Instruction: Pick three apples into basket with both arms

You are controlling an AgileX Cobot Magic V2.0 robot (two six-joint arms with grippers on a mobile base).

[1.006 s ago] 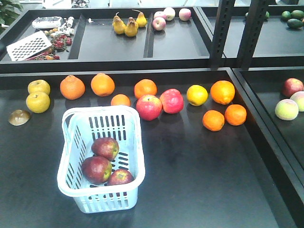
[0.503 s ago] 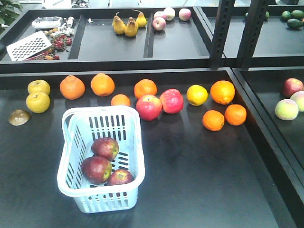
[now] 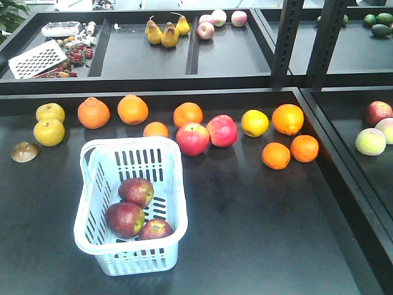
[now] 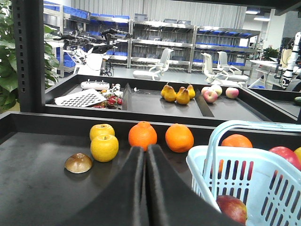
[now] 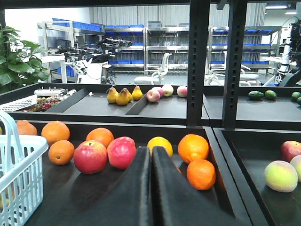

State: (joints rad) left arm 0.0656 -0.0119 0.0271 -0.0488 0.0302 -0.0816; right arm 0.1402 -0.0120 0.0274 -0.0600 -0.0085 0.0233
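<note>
Three apples (image 3: pixel 138 212): all three dark red apples lie inside the basket, close together on its slotted floor, one toward the back, two toward the near end.
Basket (image 3: pixel 178 184): pale blue-white, stands upright on the left part of the black worktop (image 3: pixel 264 233), long axis running front to back; nothing else is in it.
Loose fruit: oranges (image 3: pixel 132 109) in a row behind the basket, two brighter pink-red apples (image 3: pixel 207 135) touching each other just right of its far corner, two yellow apples (image 3: pixel 49 125) at far left.
Rear trays: three pears (image 3: pixel 164 32) in the middle compartment, pale apples (image 3: pixel 218 22) in the next, a white grater (image 3: pixel 37 59) in the left one.
Left gripper (image 4: pixel 145 188): fingers pressed together, nothing between them, short of the basket, which is ahead to the right.
Right gripper (image 5: pixel 150 188): fingers closed against each other, empty, facing the loose oranges and pink-red apples.
</note>
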